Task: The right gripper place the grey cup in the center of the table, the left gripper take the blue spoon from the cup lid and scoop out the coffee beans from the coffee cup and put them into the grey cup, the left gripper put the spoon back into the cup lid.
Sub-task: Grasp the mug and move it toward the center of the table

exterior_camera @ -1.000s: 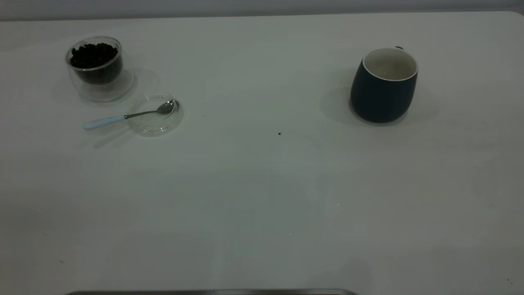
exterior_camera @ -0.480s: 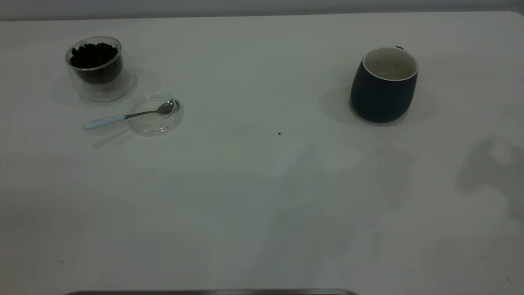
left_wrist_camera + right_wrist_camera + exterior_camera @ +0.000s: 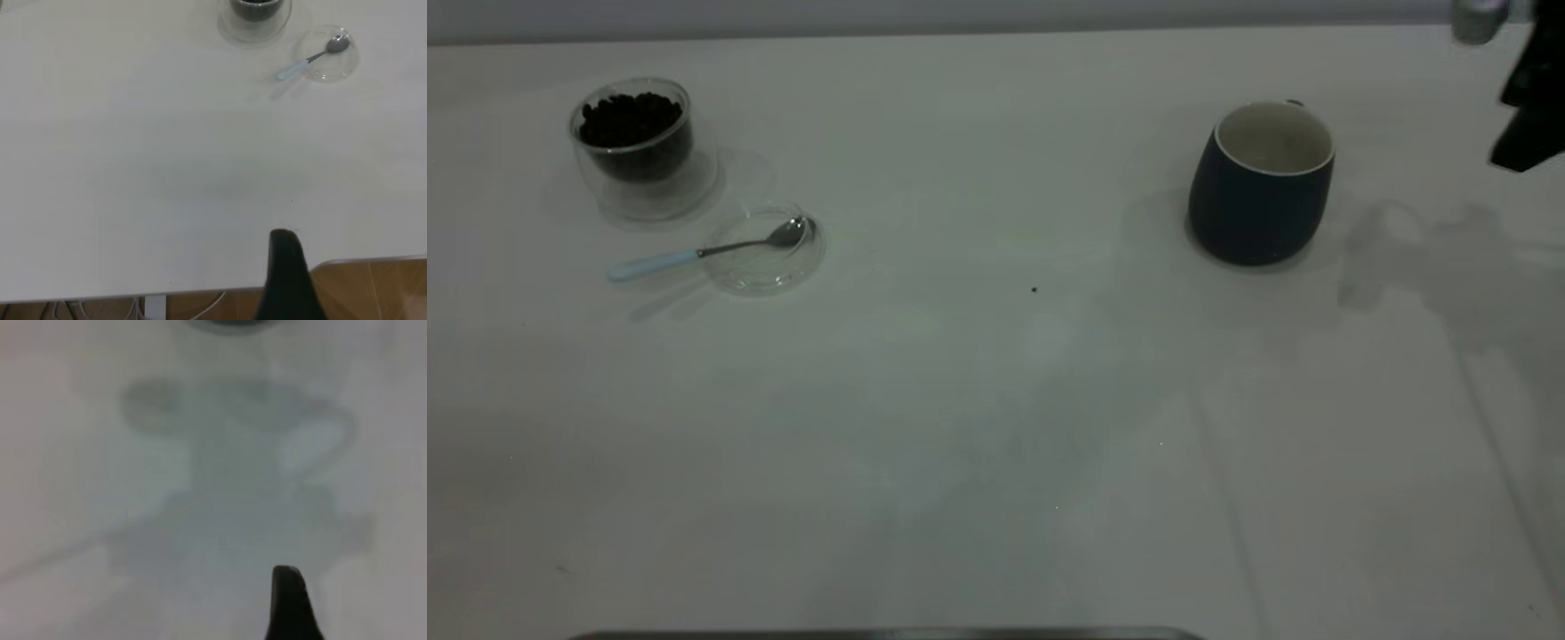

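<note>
Grey cup (image 3: 1261, 187): stands upright toward the far right corner of the table (image 3: 996, 427), empty, white inside showing, with only a nub of its handle visible at the far side of the rim.
How the cup likely handles: glazed ceramic, so probably stiff, fairly heavy and slick; it would chip if knocked over.
Where to take hold: the rounded body narrows toward the rim, so a hold across the upper wall or over the rim looks firmer than one on the belly; the handle faces away and is hard to reach.
Right gripper (image 3: 1529, 98): in the air at the far right edge, just beyond the cup and apart from it; whether its fingers are wide or narrow cannot be told.
Left gripper (image 3: 288, 280): hangs over the near edge, well apart from everything; its opening cannot be told either.
Blue spoon (image 3: 703, 252): bowl resting in the cup lid (image 3: 765, 251), pale handle jutting out over the table toward the left edge; thin and light, best pinched on the handle.
Coffee cup (image 3: 636, 147): near the far left corner, just beside the lid, heaped with coffee beans (image 3: 631, 120); glass, fragile.
</note>
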`<state>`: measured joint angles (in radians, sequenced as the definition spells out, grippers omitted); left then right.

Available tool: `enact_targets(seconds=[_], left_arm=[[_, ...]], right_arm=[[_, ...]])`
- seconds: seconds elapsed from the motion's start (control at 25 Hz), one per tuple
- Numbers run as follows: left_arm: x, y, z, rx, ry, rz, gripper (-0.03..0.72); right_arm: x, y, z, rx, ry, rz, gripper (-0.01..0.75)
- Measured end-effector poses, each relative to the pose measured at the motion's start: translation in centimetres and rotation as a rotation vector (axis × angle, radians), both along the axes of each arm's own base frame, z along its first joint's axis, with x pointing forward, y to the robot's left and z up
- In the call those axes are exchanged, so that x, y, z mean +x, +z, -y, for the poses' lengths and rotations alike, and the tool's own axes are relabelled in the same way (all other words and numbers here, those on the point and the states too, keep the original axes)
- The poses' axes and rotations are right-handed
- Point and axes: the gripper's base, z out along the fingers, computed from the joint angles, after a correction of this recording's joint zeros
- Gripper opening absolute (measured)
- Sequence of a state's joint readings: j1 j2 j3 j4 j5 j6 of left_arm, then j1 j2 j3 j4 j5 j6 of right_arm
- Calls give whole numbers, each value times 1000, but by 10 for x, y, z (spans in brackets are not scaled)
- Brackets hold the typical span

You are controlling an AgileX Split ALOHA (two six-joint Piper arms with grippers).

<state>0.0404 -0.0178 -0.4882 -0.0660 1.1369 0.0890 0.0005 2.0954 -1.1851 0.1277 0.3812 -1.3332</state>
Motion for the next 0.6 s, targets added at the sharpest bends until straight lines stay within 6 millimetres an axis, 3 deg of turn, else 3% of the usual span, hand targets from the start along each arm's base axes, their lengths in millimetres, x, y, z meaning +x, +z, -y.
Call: enact_targets(seconds=[0.32,0.6], left_arm=[[0,0,0,2,-1,0,592],[0,0,0,1,-1,0,592]], right_arm=[[30,-34,-12,-61,117,0,459],[35,-45,-55,-81,266,12,459]])
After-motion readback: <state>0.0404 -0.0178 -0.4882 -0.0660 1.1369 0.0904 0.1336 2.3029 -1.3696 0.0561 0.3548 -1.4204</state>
